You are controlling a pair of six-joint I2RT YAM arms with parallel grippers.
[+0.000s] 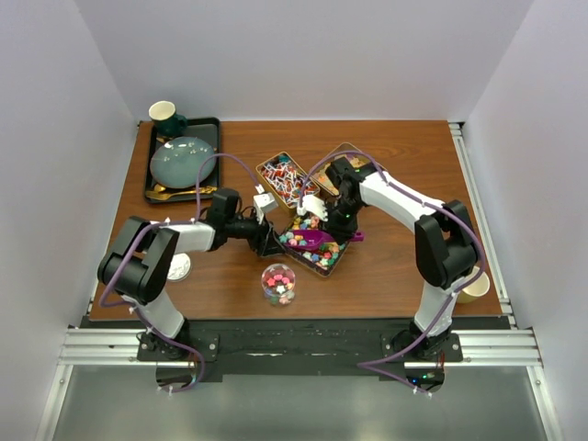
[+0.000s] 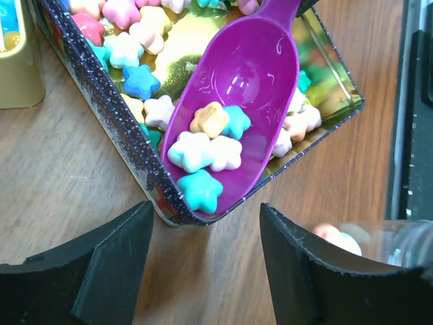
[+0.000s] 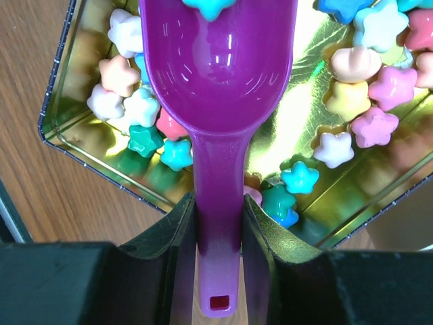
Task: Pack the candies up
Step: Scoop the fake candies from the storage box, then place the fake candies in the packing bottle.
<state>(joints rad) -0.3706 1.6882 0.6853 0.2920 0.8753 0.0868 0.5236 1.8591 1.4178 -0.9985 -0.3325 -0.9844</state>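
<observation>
Gripping the purple scoop [image 3: 220, 74] by its handle, the right gripper [image 3: 218, 215] has both fingers clamped flat against the handle's sides near its end, likely so the bowl stays level and the load does not spill; the bowl carries five or so star candies [image 2: 203, 145], pastel blue, white and orange, gathered toward its lip. In the left wrist view the lip points to 7 o'clock and sits inside the corner rim of the tin [image 2: 98, 95], where many more stars lie loose on the gold floor; that reads as a scoopful on its way out. The left gripper [image 2: 206, 217] is spread wide with nothing between its fingers, flanking the tin's corner from 6 o'clock without clearly touching it, probably placed to steady the tin. From above, the clear jar [image 1: 278, 283] stands on the table [image 1: 386, 276] at 7 o'clock of the tin, partly filled, the apparent target; a second tin [image 1: 287, 179] of wrapped candies lies at 11 o'clock.
</observation>
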